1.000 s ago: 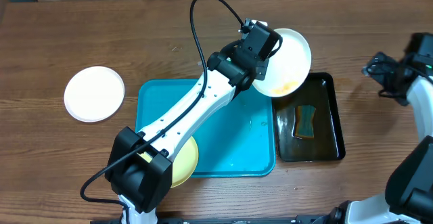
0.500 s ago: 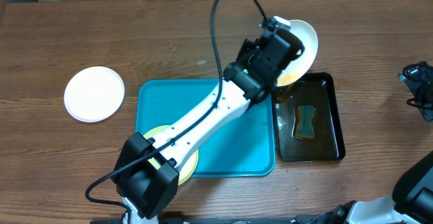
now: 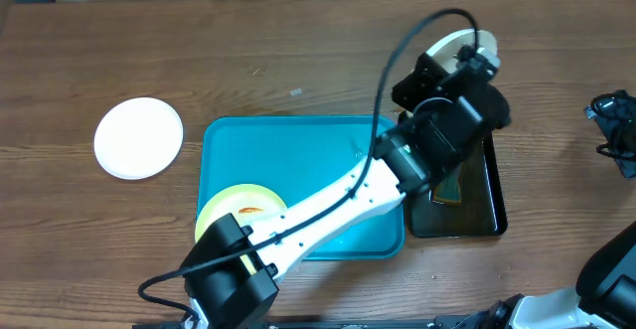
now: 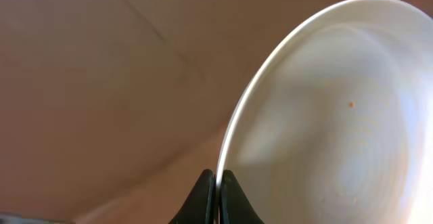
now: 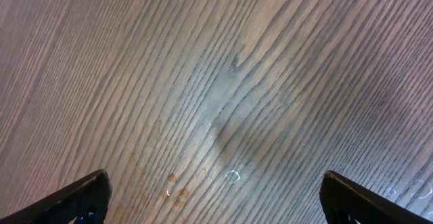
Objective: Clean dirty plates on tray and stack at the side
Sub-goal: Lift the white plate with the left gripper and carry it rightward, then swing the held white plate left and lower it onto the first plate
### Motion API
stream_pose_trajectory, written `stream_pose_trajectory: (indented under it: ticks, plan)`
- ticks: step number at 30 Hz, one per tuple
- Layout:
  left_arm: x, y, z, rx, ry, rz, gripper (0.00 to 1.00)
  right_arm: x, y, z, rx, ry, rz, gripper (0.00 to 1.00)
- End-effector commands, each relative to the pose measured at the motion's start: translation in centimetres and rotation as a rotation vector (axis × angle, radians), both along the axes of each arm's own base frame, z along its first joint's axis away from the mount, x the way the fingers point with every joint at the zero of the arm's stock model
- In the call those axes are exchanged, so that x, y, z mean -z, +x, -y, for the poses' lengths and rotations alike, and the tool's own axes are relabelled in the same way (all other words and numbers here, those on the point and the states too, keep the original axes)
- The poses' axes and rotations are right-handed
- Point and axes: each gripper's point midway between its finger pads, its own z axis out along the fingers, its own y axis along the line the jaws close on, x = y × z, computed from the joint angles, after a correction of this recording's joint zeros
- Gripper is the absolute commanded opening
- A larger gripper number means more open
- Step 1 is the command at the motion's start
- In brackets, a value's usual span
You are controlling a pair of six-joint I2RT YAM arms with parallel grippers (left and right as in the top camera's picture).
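Roughly a third done: left gripper point(image 4: 217, 178) clamps white plate point(image 4: 325, 116) near basin point(image 3: 494, 210), clean plate point(image 3: 139, 137) on counter point(image 3: 248, 51), yellow plate point(image 3: 234, 205) awaits on tray point(image 3: 328, 170).

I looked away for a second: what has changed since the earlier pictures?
The left gripper, shut on the white plate, carried it rightward from the far corner of the tray toward the black basin, tipping it steeper. The yellow plate on the tray and the other white plate on the table stayed put.

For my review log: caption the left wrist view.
Left gripper pinching the rim of a white plate with one orange speck.
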Motion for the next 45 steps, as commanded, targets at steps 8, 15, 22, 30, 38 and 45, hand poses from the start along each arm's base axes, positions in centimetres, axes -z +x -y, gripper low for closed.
stream_pose_trajectory:
  ticks: [8,15,22,30,38,45]
  plan:
    - [-5.0,-2.9,2.1,-0.005,0.185,0.162,0.04,-0.7,0.4,0.2,0.002,-0.007,0.022,1.0]
    - [-4.3,-3.2,2.3,-0.022,0.037,0.145,0.04,-0.7,0.4,0.2,0.002,-0.007,0.022,1.0]
    - [3.7,-3.1,2.5,0.052,-0.2,-0.186,0.04,-0.7,0.4,0.2,0.002,-0.007,0.022,1.0]
    - [10.2,-1.5,0.4,0.032,-0.564,-0.658,0.04,-0.7,0.4,0.2,0.002,-0.007,0.022,1.0]
    - [12.7,3.5,-10.1,-0.204,-0.941,-0.988,0.04,-0.7,0.4,0.2,0.002,-0.007,0.022,1.0]
    - [14.8,6.3,-27.5,-0.607,-1.099,-0.989,0.04,-0.7,0.4,0.2,0.002,-0.007,0.022,1.0]
